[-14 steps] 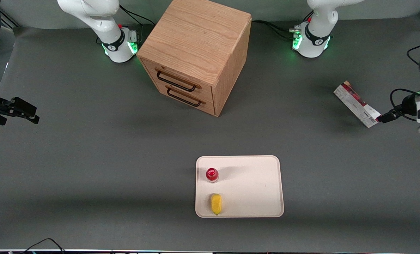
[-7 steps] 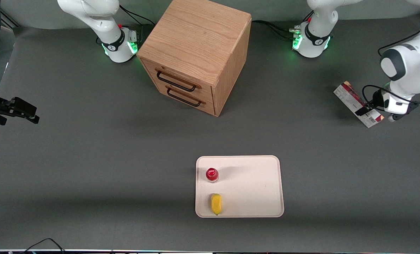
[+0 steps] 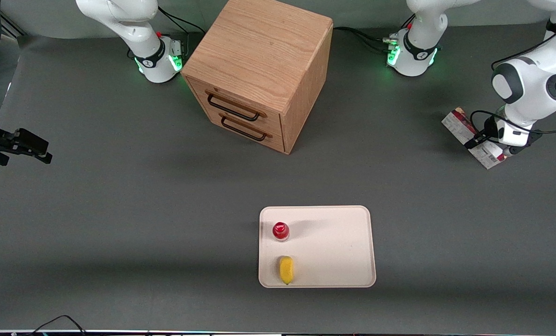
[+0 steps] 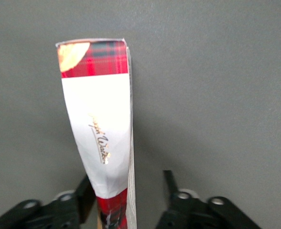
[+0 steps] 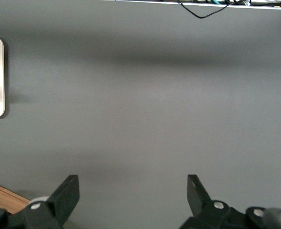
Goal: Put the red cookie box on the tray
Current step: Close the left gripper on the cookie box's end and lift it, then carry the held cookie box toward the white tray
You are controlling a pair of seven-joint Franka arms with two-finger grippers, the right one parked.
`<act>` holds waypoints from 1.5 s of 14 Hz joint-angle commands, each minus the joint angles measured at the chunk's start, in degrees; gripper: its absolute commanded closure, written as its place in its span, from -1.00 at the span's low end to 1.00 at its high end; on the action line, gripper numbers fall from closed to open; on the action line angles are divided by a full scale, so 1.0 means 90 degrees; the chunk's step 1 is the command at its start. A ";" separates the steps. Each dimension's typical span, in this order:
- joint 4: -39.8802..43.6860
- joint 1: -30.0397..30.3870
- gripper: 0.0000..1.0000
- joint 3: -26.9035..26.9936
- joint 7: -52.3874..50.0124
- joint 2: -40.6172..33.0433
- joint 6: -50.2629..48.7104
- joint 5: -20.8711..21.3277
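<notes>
Now my gripper has swung in over the red cookie box at the working arm's end of the bench, jaws spread and straddling it but not yet clenched. Box lies well apart from the tray; grasp comes next, I judge.

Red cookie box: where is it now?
The red cookie box lies on the table at the working arm's end, off the tray, with the open gripper straddling it.

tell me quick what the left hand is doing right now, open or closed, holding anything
Left hand: open, fingers on either side of the red cookie box, which lies on the table toward the working arm's end; not gripped yet.
</notes>
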 commanded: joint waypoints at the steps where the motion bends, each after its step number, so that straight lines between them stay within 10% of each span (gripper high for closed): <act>1: -0.0048 0.0019 1.00 -0.0003 -0.0019 -0.0016 -0.0175 -0.0036; 7: 0.0710 -0.0088 1.00 -0.0061 0.0477 -0.0143 -0.1187 0.0062; 14: 0.4097 -0.0244 1.00 -0.1114 0.0615 0.0080 -0.4274 0.0023; 21: 0.7770 -0.1111 1.00 -0.1731 0.0498 0.2012 -0.5429 0.0042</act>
